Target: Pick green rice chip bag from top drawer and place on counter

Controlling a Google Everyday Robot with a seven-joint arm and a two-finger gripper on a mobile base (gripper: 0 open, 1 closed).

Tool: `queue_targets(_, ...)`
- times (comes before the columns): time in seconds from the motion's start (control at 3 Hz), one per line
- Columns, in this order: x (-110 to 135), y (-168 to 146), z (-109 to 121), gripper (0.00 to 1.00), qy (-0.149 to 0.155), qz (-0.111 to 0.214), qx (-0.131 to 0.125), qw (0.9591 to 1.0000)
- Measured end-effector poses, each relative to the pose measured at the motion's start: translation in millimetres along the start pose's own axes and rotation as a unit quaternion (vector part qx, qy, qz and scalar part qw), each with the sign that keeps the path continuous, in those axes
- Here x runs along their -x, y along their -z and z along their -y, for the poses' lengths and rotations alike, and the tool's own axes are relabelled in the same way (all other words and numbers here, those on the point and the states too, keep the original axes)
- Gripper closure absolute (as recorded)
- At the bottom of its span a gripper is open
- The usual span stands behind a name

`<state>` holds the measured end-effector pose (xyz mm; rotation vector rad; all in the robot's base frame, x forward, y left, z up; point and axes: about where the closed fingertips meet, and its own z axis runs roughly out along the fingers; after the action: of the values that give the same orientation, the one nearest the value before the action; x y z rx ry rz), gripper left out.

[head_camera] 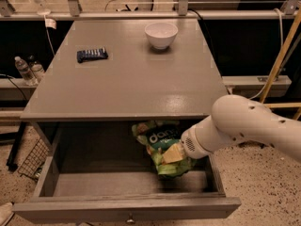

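The green rice chip bag (157, 140), light green with a dark round "dang" label, is inside the open top drawer (127, 206), at its right side and partly under the counter's front edge. My gripper (173, 153) comes in from the right on a thick white arm (244, 126) and is shut on the bag's lower right part, which crumples around it. The tan fingers show against the bag. The counter (131, 84) is the grey top above the drawer.
A white bowl (161, 34) stands at the counter's back right. A small dark blue packet (92, 54) lies at the back left. Water bottles (27, 68) and a wire basket (33, 159) are on the left. A shelf and wooden poles are on the right.
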<state>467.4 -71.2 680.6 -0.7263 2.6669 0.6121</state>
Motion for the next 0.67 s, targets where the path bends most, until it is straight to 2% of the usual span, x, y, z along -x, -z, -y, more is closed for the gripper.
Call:
queue_targets(0.33, -9.7, 18.8, 17.5, 1.0, 0.023, -0.037, -0.018, 0.9989)
queue_targets(0.67, -9.7, 18.8, 17.5, 1.0, 0.023, -0.037, -0.018, 0.9989)
